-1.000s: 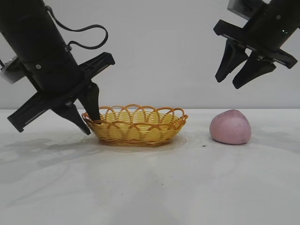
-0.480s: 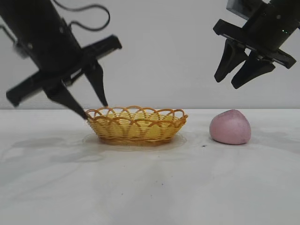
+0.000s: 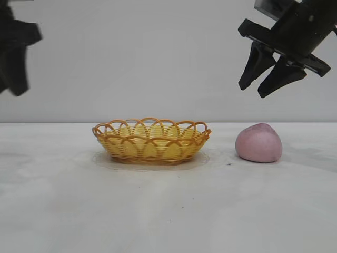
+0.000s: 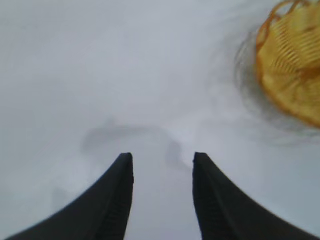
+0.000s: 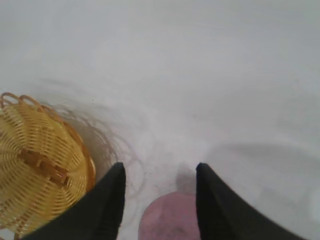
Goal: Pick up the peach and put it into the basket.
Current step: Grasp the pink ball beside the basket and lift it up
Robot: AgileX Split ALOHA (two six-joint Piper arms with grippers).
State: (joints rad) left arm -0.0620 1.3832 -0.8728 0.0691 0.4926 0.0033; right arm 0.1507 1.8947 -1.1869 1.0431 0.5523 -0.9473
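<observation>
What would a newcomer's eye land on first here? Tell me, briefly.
First the basket, yellow wicker with an orange looped rim, standing at the middle of the white table. Next the pink peach, resting on the table apart from the basket, toward the right arm's side. Above it hangs the right gripper, fingers open and pointing down, while the left gripper, also open, sits high at the exterior view's left edge.

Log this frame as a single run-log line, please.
peach: on table, right of basket | right gripper: open above peach | left gripper: open, raised left
</observation>
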